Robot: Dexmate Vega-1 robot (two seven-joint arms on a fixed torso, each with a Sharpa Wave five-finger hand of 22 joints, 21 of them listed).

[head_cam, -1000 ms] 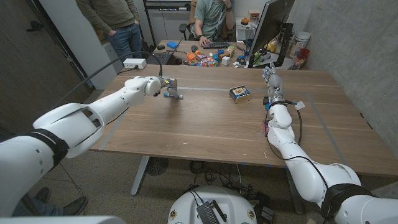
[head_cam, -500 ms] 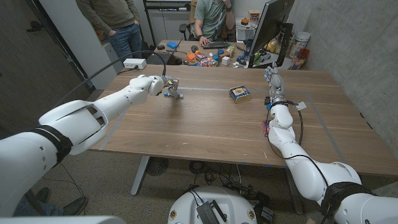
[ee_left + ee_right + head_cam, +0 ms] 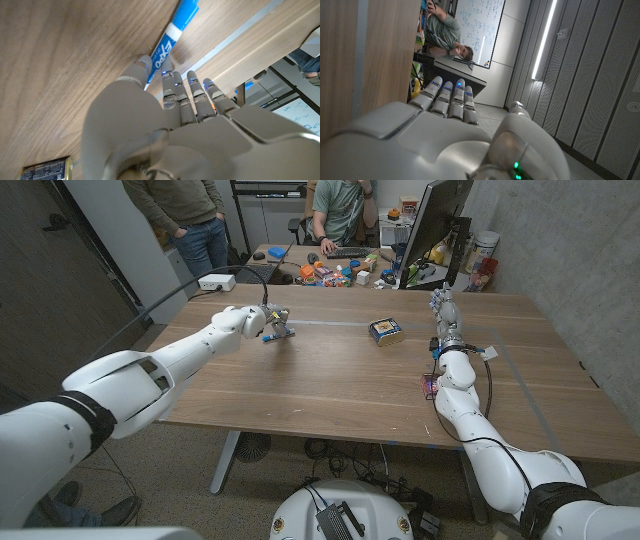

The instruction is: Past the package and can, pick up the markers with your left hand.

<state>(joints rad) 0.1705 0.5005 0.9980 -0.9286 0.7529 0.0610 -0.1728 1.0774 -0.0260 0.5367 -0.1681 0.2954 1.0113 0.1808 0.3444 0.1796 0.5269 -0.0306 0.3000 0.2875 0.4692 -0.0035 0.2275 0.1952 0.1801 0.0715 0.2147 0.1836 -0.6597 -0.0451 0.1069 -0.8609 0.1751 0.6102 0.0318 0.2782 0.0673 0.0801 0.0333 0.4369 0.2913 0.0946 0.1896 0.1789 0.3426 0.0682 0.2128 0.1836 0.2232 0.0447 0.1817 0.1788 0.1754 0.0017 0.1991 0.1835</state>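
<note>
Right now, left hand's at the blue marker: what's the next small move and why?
Probably close the fingers firmly on the blue-capped Expo marker, then lift a little. In the left wrist view the left hand has its thumb against the marker's barrel, its other fingers alongside, and the marker lies on the wooden table. The head view cannot confirm a secure grip, so a small test lift seems safest.

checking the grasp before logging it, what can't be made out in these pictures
- Head view: left hand covers the marker; the grip is too small to judge.
- Left wrist view: the blue marker runs off the edge; the hand hides its lower end.
- Package: label too small to read.
</note>
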